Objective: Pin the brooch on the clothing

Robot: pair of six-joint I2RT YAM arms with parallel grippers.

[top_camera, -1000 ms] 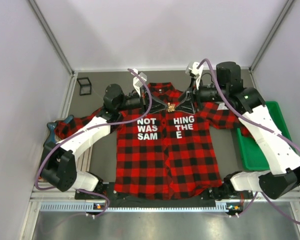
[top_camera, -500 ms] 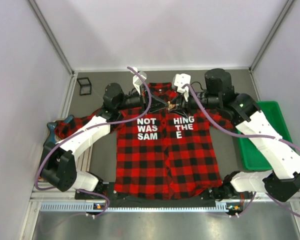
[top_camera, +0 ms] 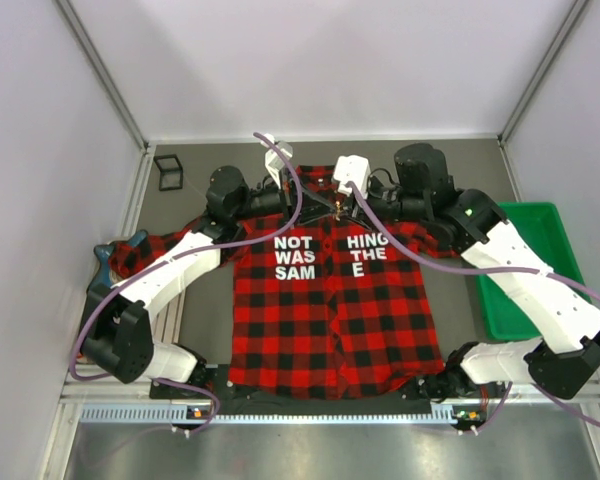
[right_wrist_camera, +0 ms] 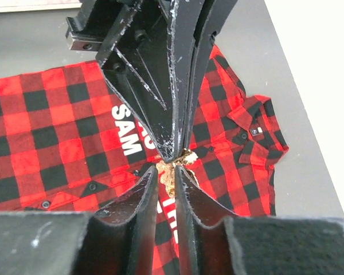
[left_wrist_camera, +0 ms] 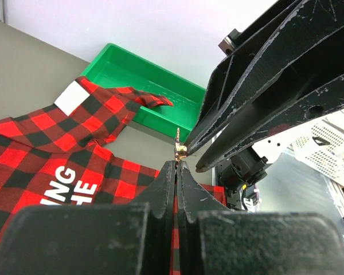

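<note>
Where the two grippers meet, the brooch [right_wrist_camera: 171, 166], a tiny gold-looking thing, is held up over the collar end of the shirt [top_camera: 330, 310], just past the white letters [top_camera: 294, 257]. The left gripper [left_wrist_camera: 178, 162] is squeezed tight and holds the brooch at its tips. The right gripper [right_wrist_camera: 167, 171] has a thin gap between its fingers with the brooch in it; I cannot tell if it pinches. The shirt lies flat, and a green tray [left_wrist_camera: 139, 73] sits by its right sleeve.
</note>
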